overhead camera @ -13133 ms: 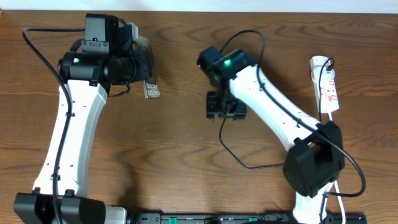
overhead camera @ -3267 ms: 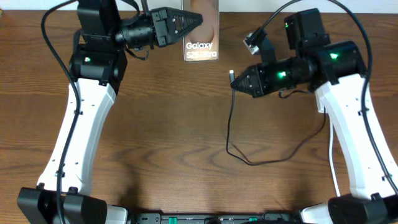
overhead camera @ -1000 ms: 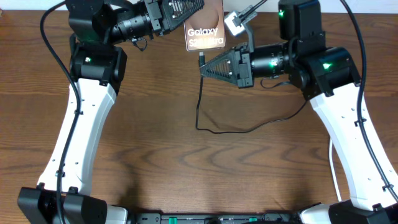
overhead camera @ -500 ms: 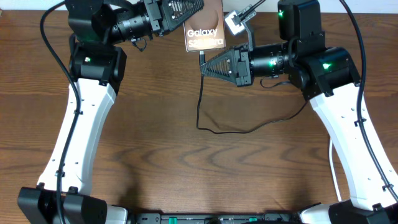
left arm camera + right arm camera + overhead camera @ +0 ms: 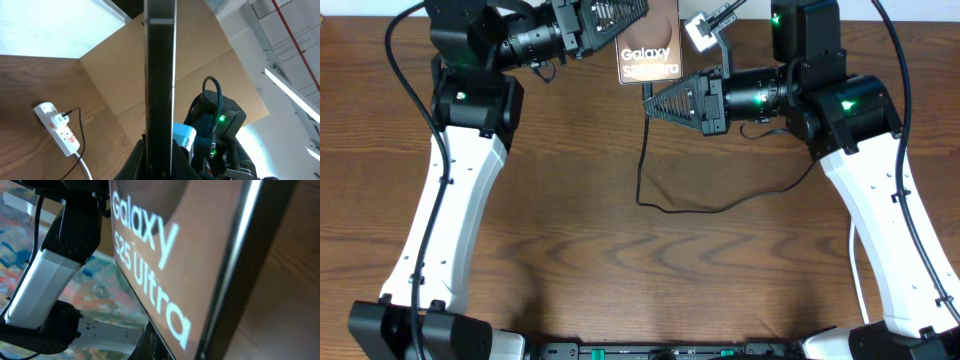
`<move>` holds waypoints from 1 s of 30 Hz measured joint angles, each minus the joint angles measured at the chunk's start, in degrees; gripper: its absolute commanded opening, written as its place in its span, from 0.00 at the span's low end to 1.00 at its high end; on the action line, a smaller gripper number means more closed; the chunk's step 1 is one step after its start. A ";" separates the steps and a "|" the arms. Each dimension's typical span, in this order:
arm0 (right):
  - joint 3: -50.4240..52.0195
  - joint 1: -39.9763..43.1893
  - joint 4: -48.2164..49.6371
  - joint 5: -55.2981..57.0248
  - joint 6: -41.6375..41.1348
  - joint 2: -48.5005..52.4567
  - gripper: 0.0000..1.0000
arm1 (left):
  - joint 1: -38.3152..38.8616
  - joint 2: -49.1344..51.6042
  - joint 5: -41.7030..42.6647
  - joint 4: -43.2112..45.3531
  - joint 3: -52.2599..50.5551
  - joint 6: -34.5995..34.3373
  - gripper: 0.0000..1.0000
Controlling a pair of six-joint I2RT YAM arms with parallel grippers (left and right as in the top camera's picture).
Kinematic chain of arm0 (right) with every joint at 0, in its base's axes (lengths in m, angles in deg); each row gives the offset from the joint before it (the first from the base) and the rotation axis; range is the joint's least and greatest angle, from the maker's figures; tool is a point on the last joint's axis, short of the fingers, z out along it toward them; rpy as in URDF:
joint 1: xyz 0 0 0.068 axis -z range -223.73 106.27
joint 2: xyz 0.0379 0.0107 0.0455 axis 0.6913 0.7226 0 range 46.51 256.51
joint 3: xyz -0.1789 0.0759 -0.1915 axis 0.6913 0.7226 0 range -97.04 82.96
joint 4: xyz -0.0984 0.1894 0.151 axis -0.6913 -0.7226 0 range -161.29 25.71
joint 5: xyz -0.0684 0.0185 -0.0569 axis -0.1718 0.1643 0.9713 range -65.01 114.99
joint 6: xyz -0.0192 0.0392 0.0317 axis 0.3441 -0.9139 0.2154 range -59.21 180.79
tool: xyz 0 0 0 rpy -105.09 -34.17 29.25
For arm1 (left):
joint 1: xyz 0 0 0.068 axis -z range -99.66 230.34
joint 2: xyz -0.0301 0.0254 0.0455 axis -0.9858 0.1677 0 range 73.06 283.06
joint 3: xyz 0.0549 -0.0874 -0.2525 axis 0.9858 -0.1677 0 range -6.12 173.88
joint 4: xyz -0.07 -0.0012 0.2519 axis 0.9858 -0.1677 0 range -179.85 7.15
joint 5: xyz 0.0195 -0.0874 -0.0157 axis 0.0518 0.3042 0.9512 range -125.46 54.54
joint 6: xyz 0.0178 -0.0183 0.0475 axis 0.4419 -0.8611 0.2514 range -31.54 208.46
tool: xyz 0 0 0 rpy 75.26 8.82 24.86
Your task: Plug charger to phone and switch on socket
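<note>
The phone (image 5: 651, 52) is held up at the far middle of the table, its "Galaxy S25 Ultra" face upward, with my left gripper (image 5: 634, 16) shut on its top end. In the left wrist view the phone (image 5: 160, 75) shows edge-on between the fingers. My right gripper (image 5: 650, 100) is shut on the charger, its tip at the phone's lower edge. The charger's black cable (image 5: 639, 170) hangs down and loops right across the table. The phone's face (image 5: 190, 245) fills the right wrist view and hides the connector. The socket (image 5: 57, 131) lies on the table at the right.
The right arm (image 5: 865, 190) covers the socket in the overhead view; only the strip's white cord (image 5: 856, 275) shows by the arm's base. A brown cardboard wall (image 5: 115, 75) stands to the right of the table. The left arm (image 5: 450, 200) runs along the left side.
My right gripper has risen well up, bringing the charger tip against the phone's lower edge. The phone and left gripper have risen too.
</note>
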 measured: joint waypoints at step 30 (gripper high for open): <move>0.00 1.73 -2.47 -2.62 1.05 0.00 0.01 | 0.00 0.00 0.00 0.07 0.00 0.20 0.07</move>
